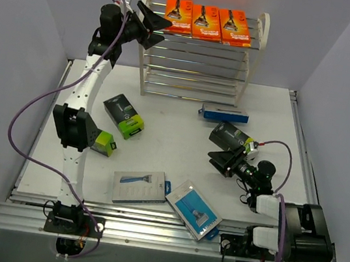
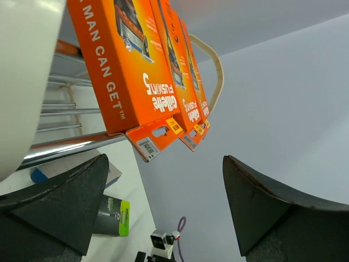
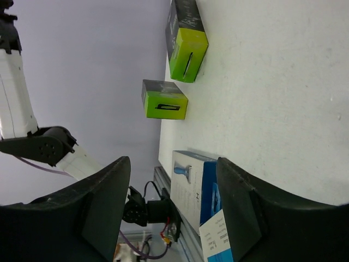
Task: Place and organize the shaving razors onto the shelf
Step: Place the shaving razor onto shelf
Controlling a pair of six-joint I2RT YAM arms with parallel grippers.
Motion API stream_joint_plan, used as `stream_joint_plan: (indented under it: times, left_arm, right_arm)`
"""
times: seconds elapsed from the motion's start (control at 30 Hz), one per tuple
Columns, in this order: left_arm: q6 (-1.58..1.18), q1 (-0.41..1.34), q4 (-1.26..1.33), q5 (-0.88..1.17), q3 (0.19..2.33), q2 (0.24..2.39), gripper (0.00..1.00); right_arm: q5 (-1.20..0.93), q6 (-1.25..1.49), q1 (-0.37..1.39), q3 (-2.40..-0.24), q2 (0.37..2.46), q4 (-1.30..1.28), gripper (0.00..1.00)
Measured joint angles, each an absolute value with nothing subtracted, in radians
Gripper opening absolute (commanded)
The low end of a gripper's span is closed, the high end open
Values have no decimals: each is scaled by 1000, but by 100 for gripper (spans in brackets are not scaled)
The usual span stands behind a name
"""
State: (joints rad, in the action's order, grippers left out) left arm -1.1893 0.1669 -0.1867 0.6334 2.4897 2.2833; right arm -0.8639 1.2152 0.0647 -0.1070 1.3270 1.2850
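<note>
While the right gripper (image 1: 215,163), spread and empty, hangs just near of a black-and-green box (image 1: 230,136), that box looks the sensible next grasp: square the jaws across its narrow sides. Farther off, the left gripper (image 1: 166,27), likewise spread and empty, sits beside three orange cards (image 1: 206,22) on the top tier of the shelf (image 1: 193,74), printed "Gillette Fusion5" and "MAN CAN GET".

Three orange cards (image 1: 207,22) atop shelf (image 1: 197,68)
</note>
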Motion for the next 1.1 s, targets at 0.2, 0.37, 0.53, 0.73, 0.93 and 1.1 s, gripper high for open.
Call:
stream_joint_plan:
  times: [0.2, 0.37, 0.53, 0.73, 0.93, 1.1]
  left_arm:
    - [-1188, 164, -182, 643, 2433, 2265, 94]
    - [-1175, 157, -171, 655, 2297, 2180, 94]
    - [-1159, 128, -138, 669, 2055, 1991, 94]
    - [-1078, 45, -88, 685, 1699, 1686, 94]
    - [-892, -46, -188, 675, 1500, 1463, 94]
    - [-760, -55, -255, 596, 1325, 1275, 94]
  right_arm:
    - [-860, 1125, 65, -151, 1198, 1150, 61]
    - [-857, 1087, 65, -165, 1171, 1059, 61]
    - [-851, 1043, 65, -200, 1121, 942, 62]
    - [-821, 926, 65, -307, 1018, 718, 63]
    - [-764, 856, 65, -379, 984, 568, 64]
    - [-690, 820, 65, -453, 983, 438, 64]
